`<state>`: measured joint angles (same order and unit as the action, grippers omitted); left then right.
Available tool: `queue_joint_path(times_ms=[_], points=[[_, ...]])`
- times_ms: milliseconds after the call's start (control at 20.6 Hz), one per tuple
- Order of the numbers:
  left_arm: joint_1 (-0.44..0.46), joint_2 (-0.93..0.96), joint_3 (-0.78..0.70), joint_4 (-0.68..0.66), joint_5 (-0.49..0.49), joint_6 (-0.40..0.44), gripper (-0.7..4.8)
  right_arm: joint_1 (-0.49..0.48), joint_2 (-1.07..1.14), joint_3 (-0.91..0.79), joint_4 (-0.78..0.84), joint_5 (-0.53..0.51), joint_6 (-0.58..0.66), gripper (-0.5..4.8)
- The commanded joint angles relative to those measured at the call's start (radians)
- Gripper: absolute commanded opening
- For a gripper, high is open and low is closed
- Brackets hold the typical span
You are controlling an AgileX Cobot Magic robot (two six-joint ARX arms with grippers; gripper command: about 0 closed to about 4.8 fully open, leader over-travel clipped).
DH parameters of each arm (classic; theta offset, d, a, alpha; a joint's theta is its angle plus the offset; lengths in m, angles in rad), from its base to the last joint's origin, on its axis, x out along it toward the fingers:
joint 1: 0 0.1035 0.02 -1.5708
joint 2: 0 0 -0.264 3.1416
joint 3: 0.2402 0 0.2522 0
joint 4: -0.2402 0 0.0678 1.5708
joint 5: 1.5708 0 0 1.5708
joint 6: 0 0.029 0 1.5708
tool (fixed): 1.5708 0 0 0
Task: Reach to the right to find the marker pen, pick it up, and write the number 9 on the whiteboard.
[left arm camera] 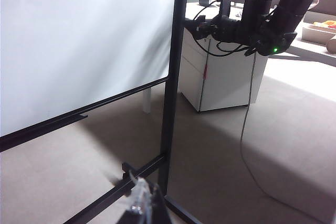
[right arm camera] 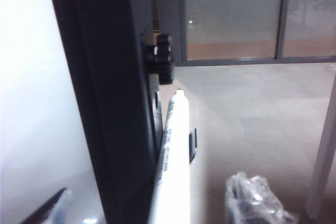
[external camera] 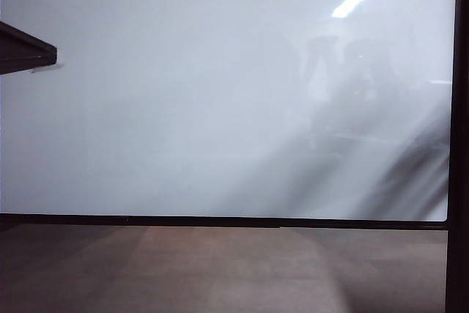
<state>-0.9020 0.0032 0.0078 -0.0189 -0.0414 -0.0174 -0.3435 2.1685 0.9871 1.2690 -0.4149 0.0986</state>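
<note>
The whiteboard fills the exterior view as a glossy white panel in a narrow black frame. No number 9 shows on it. In the right wrist view the marker pen, a white barrel with black print, stands upright in a clip on the side of the frame post. My right gripper is open, its fingers on either side of the pen and post without touching the pen. In the left wrist view the right arm reaches to the board's right edge. My left gripper is raised in front of the board's left part, shut and empty.
A black knob sticks out of the post above the pen. Behind the board stand a white cabinet with a hanging cable and a white table leg. Foot bars cross the floor. My dark left gripper juts in at left.
</note>
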Motion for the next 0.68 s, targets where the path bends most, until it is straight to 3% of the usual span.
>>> queue_joint_path(times_ms=[49,97,243,388,582,679], points=[[0.000,0.001,0.000,0.012,0.000,0.002,-0.05,0.000,-0.004,0.002,0.015,0.003,-0.002,2.67],[0.000,0.001,0.000,0.012,0.000,0.002,-0.05,0.000,-0.004,0.002,0.015,0.011,-0.002,2.42],[0.000,0.001,0.000,0.012,0.000,0.002,-0.05,0.000,-0.004,0.002,0.020,0.020,-0.001,2.39],[0.000,0.001,0.000,0.012,0.000,0.002,-0.05,0.000,-0.004,0.002,0.022,0.021,-0.001,1.73],[0.000,0.001,0.000,0.012,0.000,0.002,-0.05,0.000,-0.004,0.002,0.022,0.022,-0.001,1.62],[0.000,0.001,0.000,0.012,0.000,0.002,-0.05,-0.001,-0.004,0.002,0.022,0.025,-0.001,1.08]])
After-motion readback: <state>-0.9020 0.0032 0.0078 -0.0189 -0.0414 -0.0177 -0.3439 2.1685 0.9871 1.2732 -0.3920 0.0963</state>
